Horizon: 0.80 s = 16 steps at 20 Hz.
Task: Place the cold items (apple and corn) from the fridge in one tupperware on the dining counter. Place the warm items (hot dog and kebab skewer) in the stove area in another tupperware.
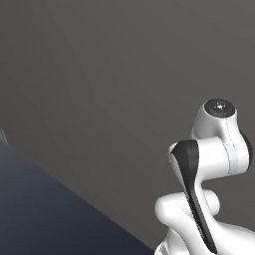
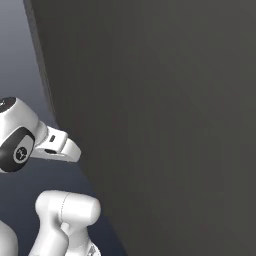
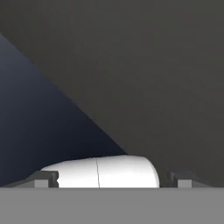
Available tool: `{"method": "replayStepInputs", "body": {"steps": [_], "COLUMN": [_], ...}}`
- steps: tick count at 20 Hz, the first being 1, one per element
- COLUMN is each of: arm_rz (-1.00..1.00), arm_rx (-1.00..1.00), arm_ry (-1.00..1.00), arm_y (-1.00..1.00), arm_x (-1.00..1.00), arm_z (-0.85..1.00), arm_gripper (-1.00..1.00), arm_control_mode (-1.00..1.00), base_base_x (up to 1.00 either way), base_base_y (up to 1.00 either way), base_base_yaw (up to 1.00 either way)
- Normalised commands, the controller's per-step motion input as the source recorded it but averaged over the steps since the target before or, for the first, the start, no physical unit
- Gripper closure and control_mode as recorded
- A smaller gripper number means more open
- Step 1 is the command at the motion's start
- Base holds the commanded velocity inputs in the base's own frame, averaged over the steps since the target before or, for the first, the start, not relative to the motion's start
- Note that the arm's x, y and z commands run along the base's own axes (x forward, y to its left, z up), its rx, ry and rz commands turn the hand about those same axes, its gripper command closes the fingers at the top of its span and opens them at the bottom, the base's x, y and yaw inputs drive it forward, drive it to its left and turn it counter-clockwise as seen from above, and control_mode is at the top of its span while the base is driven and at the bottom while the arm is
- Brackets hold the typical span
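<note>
My gripper (image 3: 113,180) is open: its two dark fingertips (image 3: 43,179) stand wide apart at the bottom of the hand view, with a white rounded part of my own arm showing between them. It points at a flat dark grey panel (image 3: 153,65) where that panel meets a dark blue surface (image 3: 35,109). The apple, corn, hot dog, kebab skewer, tupperware, fridge, dining counter and stove area are out of view. My white arm (image 1: 214,164) is folded up close in front of the panel.
The dark grey panel (image 1: 124,74) rises close ahead as a wall-like obstacle, and its left edge (image 2: 42,75) runs down the right base view. The dark blue surface (image 1: 40,209) lies low on the left.
</note>
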Motion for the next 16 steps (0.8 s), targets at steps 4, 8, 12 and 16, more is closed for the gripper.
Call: {"method": "replayStepInputs", "body": {"steps": [4, 8, 12, 16], "arm_rz": [0.0, 0.0, 0.0, 0.0], "arm_rx": [0.0, 0.0, 0.0, 0.0], "arm_ry": [0.0, 0.0, 0.0, 0.0], "arm_y": [0.0, 0.0, 0.0, 0.0], "arm_x": [0.0, 0.0, 0.0, 0.0], "arm_z": [0.0, 0.0, 0.0, 0.0], "arm_gripper": [-1.0, -1.0, -1.0, -1.0], "arm_control_mode": [1.0, 1.0, 1.0, 1.0], "base_base_x": [0.63, 0.63, 0.63, 0.63], "base_base_y": [1.0, 1.0, 1.0, 1.0], "base_base_yaw": [-0.3, -0.3, -0.3, -0.3]}}
